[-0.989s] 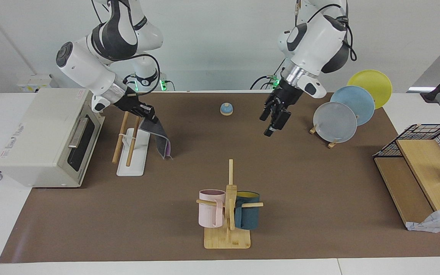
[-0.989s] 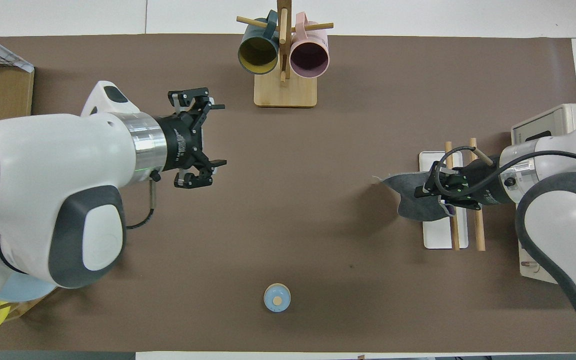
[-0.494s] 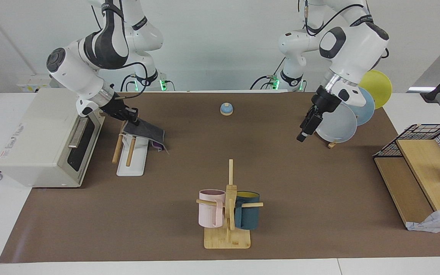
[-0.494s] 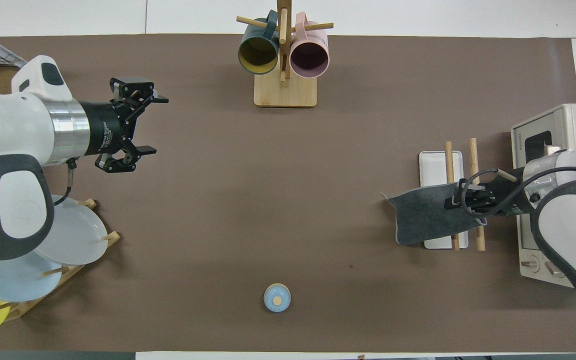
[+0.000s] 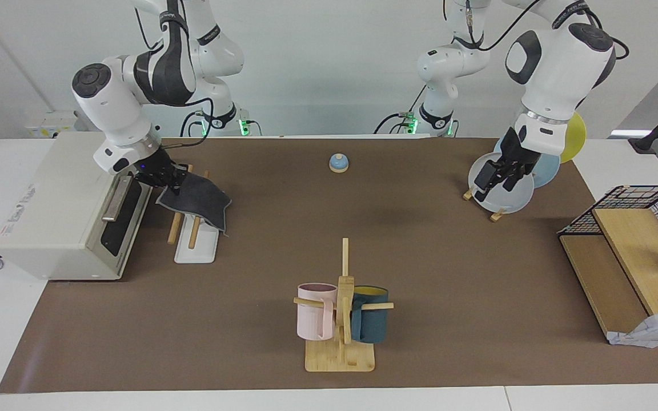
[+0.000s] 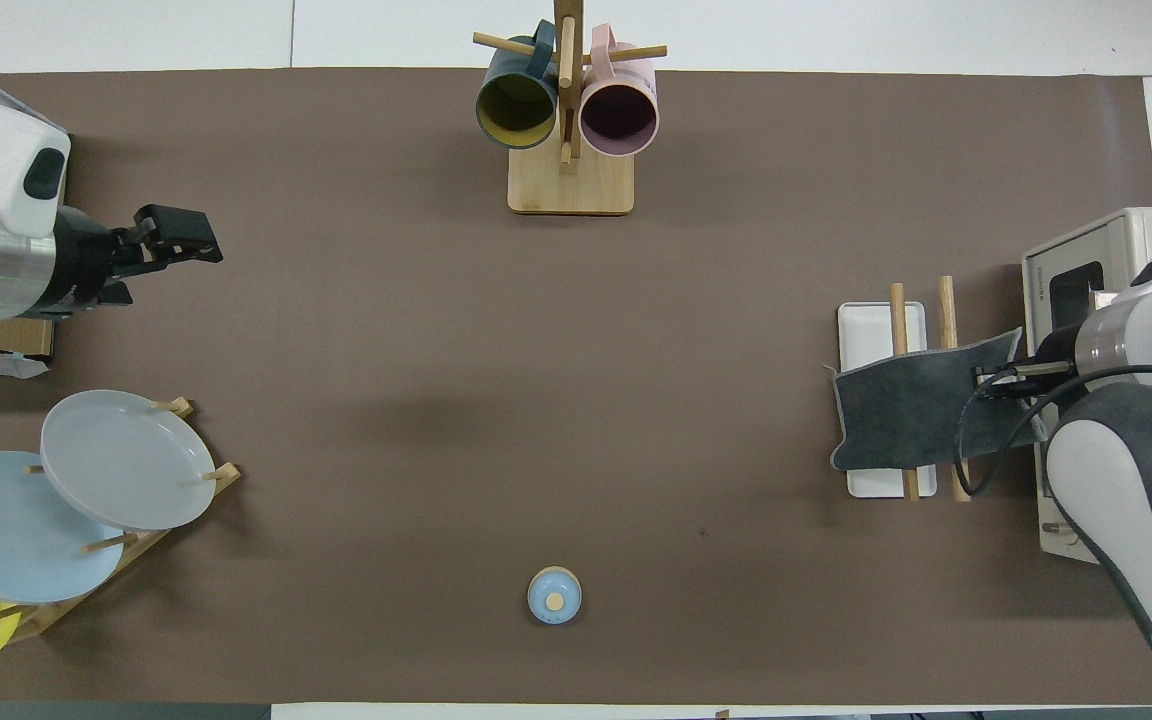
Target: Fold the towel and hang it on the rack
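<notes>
Toaster oven (image 5: 66, 211) stands beside the rack (image 5: 195, 240). The towel (image 5: 196, 197), grey face up, drapes across both rack rods, clenched by the right gripper (image 5: 170, 176). Left gripper (image 5: 497, 177), released and empty, hovers beside the plate stand (image 5: 500, 182).

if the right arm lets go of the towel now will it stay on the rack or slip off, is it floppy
Probably floppy: the towel sags over the rack rods, one corner drooping. It looks thin and light. It seems to lie about evenly across both rods, so it might stay on.
</notes>
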